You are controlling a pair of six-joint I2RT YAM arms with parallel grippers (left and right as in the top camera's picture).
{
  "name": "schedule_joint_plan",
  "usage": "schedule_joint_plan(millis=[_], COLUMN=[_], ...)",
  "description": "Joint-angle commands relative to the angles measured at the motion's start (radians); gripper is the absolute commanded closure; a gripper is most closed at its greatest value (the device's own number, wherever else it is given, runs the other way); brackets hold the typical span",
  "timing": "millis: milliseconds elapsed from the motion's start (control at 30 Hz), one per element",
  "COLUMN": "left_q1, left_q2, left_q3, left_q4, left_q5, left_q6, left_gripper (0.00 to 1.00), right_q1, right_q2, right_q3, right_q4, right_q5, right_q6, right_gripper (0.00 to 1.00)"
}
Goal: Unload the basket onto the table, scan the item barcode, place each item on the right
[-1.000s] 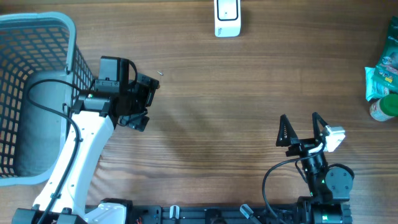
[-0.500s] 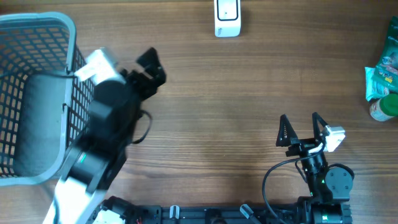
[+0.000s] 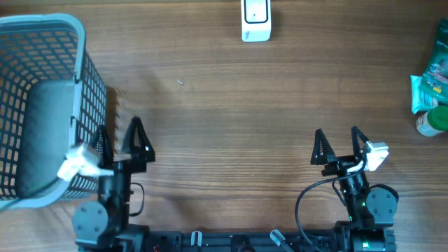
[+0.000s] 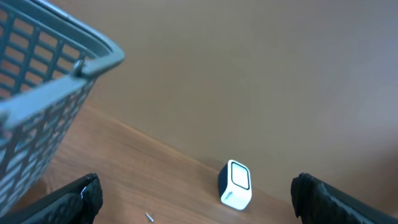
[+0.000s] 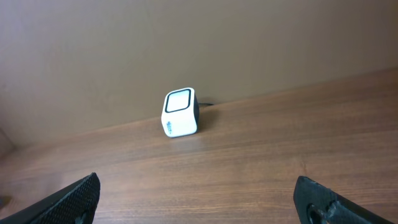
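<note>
The white barcode scanner [image 3: 255, 19] stands at the table's far edge, its window facing up; the left wrist view has the scanner [image 4: 236, 183] far ahead, and so does the right wrist view [image 5: 180, 112]. A green and white packet [image 3: 429, 82] and a green-capped bottle [image 3: 434, 121] lie at the right edge, partly cut off. My left gripper [image 3: 119, 134] is open beside the basket, holding nothing [image 4: 196, 196]. At the front right my right gripper [image 3: 337, 133] is open too, with only bare wood between its fingers [image 5: 198, 196].
A grey plastic basket [image 3: 82, 42] fills the left side of the table, its rim close to my left gripper [image 4: 99, 59]. A tiny screw [image 3: 180, 82] lies on the wood between the basket and the scanner.
My left arm has risen and turned beside the basket's right wall, fingers now pointing at the far side. The right arm has not moved.
</note>
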Motion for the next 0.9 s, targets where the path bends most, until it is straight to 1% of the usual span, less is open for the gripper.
schedule_joint_plan(millis=[0, 200, 333, 500, 700, 867], left_q1=[0.01, 0.011, 0.028, 0.09, 0.106, 0.106], left_q2=[-0.085, -0.132, -0.132, -0.132, -0.132, -0.132], left_q3=[-0.135, -0.323, -0.333, -0.333, -0.333, -0.333], left_q4=[0.071, 0.207, 0.171, 0.049, 0.046, 0.045], left_q5=[0.016, -0.054, -0.058, -0.056, -0.019, -0.008], left_q6=[0.023, 0.023, 0.027, 0.028, 0.087, 0.09], left_gripper=[0.0, 0.0, 0.0, 0.0, 0.0, 0.0], right_q1=[0.005, 0.005, 0.005, 0.005, 0.005, 0.005], right_q2=[-0.01, -0.01, -0.01, -0.01, -0.01, -0.01], right_q3=[-0.001, -0.001, -0.001, -0.001, -0.001, -0.001], right_q4=[0.006, 0.006, 0.006, 0.006, 0.006, 0.006], right_q5=[0.011, 0.011, 0.01, 0.011, 0.011, 0.011], right_q6=[0.009, 0.009, 0.008, 0.009, 0.009, 0.008], right_gripper=[0.0, 0.0, 0.0, 0.0, 0.0, 0.0])
